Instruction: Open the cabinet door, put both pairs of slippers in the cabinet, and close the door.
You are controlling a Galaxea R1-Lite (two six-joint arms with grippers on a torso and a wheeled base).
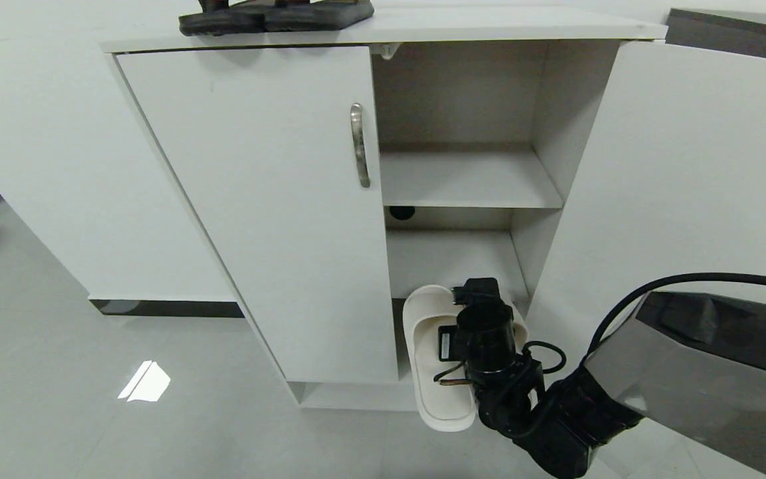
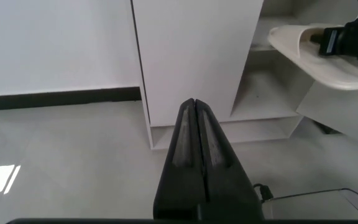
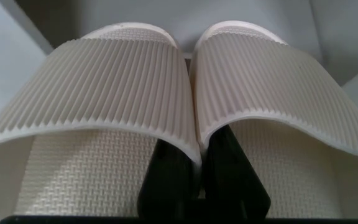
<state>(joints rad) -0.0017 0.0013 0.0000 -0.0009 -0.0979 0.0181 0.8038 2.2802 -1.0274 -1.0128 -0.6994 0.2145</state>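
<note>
**White pair held at the cabinet's mouth**

You are facing the white cabinet [image 1: 522,30], which is standing against the wall. Its right door [image 1: 689,186] is hanging wide open, while the left door [image 1: 263,213] is sitting closed. Inside, the upper shelf [image 1: 466,178] and the lower compartment [image 1: 453,256] are both lying bare.

The white slippers [image 1: 433,359] are hanging side by side just in front of the lower compartment, toes pointing inward and heels sticking out over the floor.

The black slippers [image 1: 276,16] are resting on the cabinet's top, above the closed door.

Your right gripper [image 3: 199,177] is pinching the inner strap edges of both white slippers together.

Your left gripper [image 2: 194,134] is hovering above the floor in front of the closed door, its fingers pressing together on nothing.

The metal handle [image 1: 358,145] is sitting upright on the closed door's edge.
</note>
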